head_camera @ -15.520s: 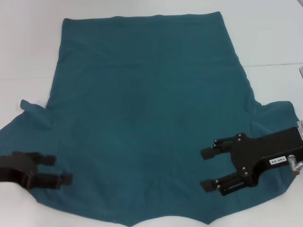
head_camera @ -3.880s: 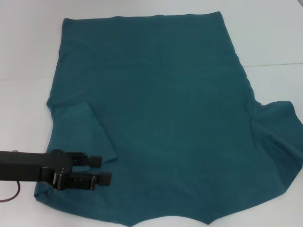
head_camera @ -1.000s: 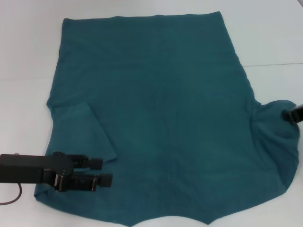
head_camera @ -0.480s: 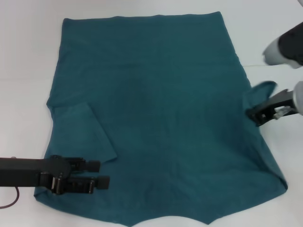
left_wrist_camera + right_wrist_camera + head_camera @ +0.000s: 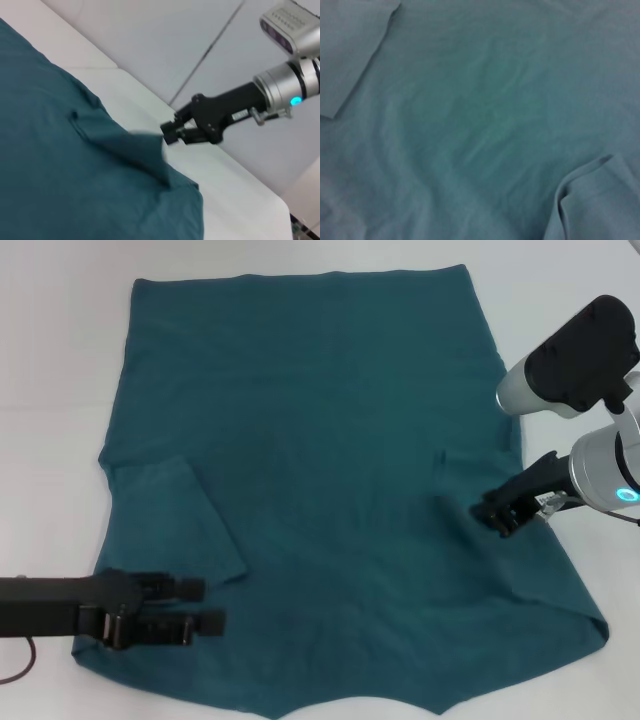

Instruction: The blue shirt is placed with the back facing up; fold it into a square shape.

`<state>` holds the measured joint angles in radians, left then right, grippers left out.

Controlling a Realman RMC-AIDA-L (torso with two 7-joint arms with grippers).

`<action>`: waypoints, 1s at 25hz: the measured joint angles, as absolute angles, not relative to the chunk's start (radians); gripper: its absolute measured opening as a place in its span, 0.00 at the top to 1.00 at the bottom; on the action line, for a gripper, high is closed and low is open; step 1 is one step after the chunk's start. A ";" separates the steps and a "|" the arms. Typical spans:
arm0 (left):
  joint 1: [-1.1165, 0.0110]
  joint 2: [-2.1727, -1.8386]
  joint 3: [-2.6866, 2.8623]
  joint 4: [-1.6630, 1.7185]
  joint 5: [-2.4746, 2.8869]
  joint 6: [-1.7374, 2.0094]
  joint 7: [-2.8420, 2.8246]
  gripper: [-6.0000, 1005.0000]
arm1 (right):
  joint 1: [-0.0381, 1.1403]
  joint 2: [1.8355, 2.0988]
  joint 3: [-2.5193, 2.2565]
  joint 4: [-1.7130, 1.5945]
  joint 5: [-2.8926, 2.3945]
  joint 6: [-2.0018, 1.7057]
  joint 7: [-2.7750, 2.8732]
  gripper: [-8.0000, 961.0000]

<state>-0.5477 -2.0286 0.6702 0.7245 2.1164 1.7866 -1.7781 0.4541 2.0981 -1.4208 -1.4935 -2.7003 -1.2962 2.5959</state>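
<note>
Two sleeves are the business at hand: the shirt [image 5: 330, 480] lies spread flat on the white table [image 5: 60, 330], plain side up, with the left sleeve [image 5: 180, 520] already folded in just ahead of the left gripper [image 5: 200, 605], and the right sleeve [image 5: 470, 475] drawn over the body ahead of the right gripper [image 5: 492, 515]. The right gripper is pinched closed on the sleeve's edge, holding it just above the cloth; the left gripper hovers low over the near left corner with its fingers parted and nothing between them. The cloth looks light, thin and limp, so it should drape and wrinkle wherever it is unsupported; I judge a hem or corner the best hold, since a pinch mid-panel would only bunch it. Dragged too fast, the layers beneath may creep along. The head view gives the whole layout and both arms. The left wrist view shows what that one hides: the right gripper [image 5: 170, 134] from the side, its tips at the lifted sleeve [image 5: 125, 150], which peaks off the body like a small tent. The right wrist view shows none of its own fingers, only the shirt [image 5: 480, 110] close below, the left sleeve [image 5: 350, 50] far off and a curl of the held sleeve [image 5: 595, 205] near it.
</note>
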 joint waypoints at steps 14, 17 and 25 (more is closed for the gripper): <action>-0.526 -2.024 0.611 0.739 2.131 1.749 -1.788 0.21 | 0.457 2.092 -1.354 -1.489 -2.660 -1.342 2.580 0.32; -0.524 -2.022 0.605 0.776 2.157 1.734 -1.830 0.21 | 0.456 2.092 -1.332 -1.488 -2.659 -1.358 2.574 0.22; -0.523 -2.022 0.603 0.932 2.309 1.732 -2.072 0.21 | 0.470 2.090 -1.157 -1.473 -2.522 -1.526 2.446 0.07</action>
<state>-0.5226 -2.0217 0.6027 0.9324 2.3089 1.7318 -2.0720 0.4702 2.0902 -1.1571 -1.4728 -2.5221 -1.5259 2.4457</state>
